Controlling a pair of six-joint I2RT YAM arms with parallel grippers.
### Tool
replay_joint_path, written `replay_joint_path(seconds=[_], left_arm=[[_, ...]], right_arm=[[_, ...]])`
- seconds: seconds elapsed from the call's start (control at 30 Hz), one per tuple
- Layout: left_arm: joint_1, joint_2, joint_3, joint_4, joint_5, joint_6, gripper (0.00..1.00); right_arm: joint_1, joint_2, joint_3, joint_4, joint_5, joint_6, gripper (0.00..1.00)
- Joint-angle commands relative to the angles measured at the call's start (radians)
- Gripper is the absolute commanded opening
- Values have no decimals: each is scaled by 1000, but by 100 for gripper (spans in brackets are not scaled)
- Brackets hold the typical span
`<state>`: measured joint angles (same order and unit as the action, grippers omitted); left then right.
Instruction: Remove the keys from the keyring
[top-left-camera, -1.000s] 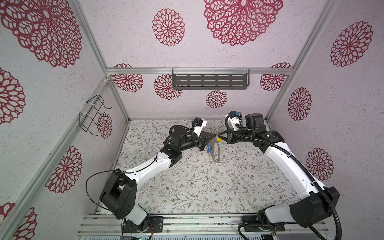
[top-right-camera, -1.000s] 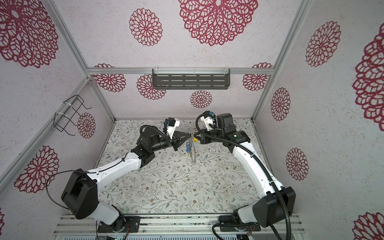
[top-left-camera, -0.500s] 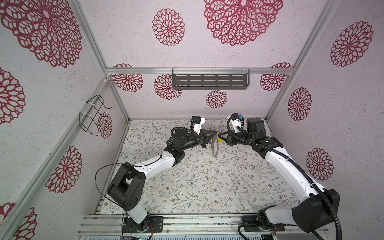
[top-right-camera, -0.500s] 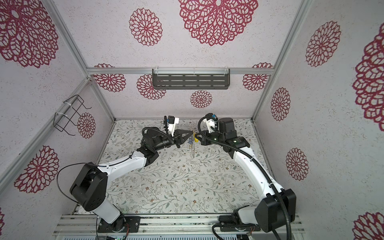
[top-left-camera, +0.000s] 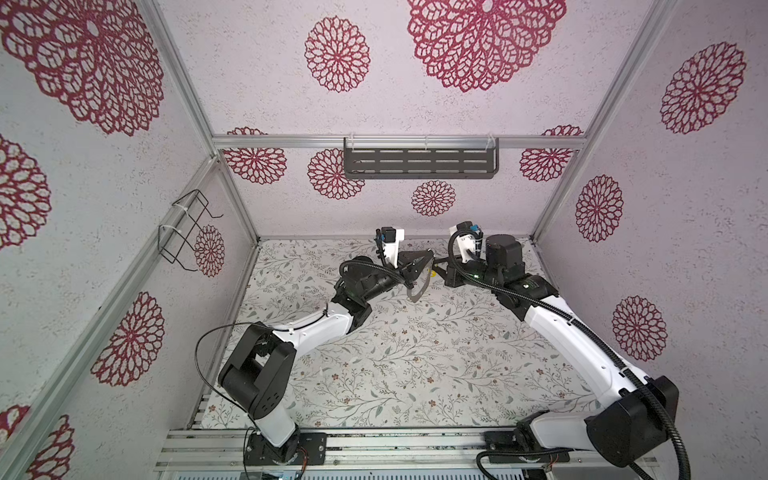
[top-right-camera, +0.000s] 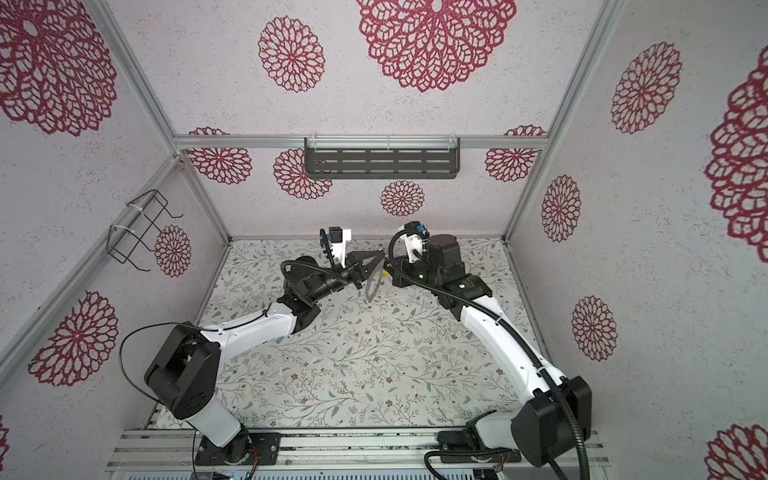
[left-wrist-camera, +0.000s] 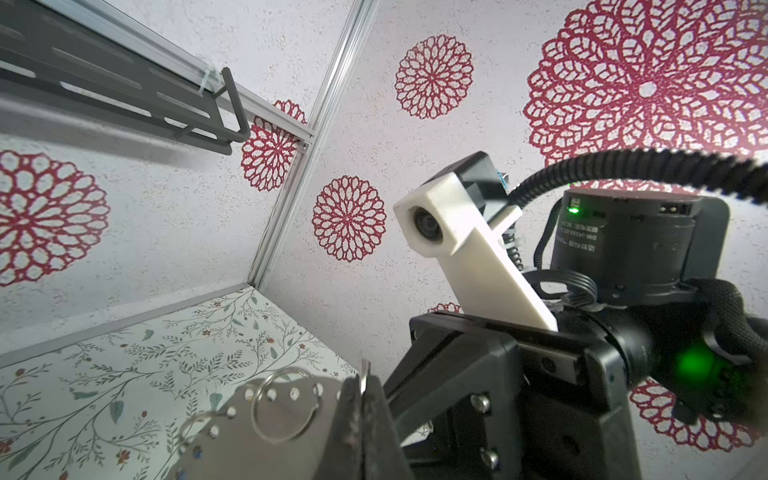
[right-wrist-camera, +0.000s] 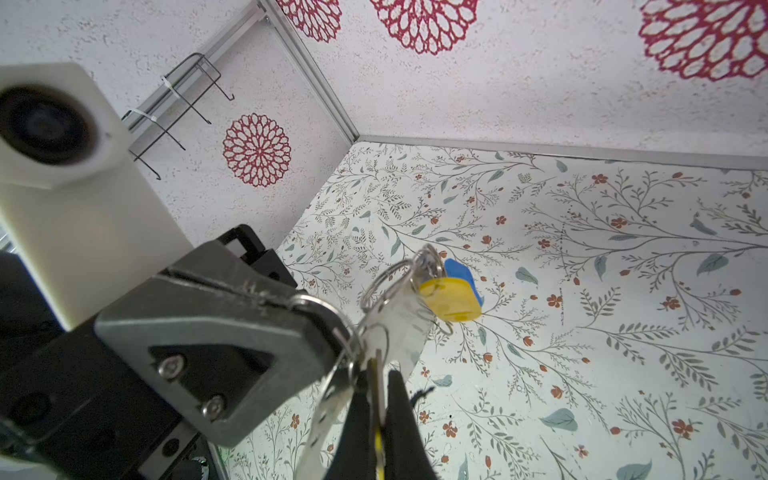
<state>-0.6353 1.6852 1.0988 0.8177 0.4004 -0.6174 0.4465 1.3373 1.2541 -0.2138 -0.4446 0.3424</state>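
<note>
Floral table mat (top-left-camera: 415, 365), seen from above. Both arms meet over its twelve o'clock edge. The left gripper (left-wrist-camera: 361, 388) is clamped on the flat keyring (left-wrist-camera: 241, 453), held clear of the mat. At its three o'clock, the right gripper (right-wrist-camera: 374, 415) is pinched shut, apparently on a yellow key (right-wrist-camera: 377, 445). Other keys (right-wrist-camera: 451, 301), yellow and blue, dangle free. Best approach: steady the ring and ease the key's loop off slowly, without yanking.
</note>
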Motion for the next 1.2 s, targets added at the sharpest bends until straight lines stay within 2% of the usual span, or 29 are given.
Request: replay_joint_path(seconds=[0.0,0.27,0.5,0.73,0.87,0.97,1.1,1.17], left_arm=[[-7,-4,39,181,-82,9,0],[-7,49,8,361,-204,-114,0],[-26,105,22,467,-263,-224,0],[-37,134,22,574,-310,-310,0],[-35,118,20,572,-302,-315,0],[-35,110,15,578,-304,-313,0],[-31,109,13,590,-305,-312,0],[-28,114,21,603,-306,-341,0]], right_arm=[[39,-15,-10,-73,-23,12,0],[112,-33,-58,13,-45,10,0],[134,-21,-105,58,-9,3,0],[133,-20,-168,65,139,-110,0],[131,-44,-188,72,204,-183,0],[125,-57,-193,74,205,-216,0],[124,-70,-200,80,122,-237,0],[120,-82,-227,82,197,-259,0]])
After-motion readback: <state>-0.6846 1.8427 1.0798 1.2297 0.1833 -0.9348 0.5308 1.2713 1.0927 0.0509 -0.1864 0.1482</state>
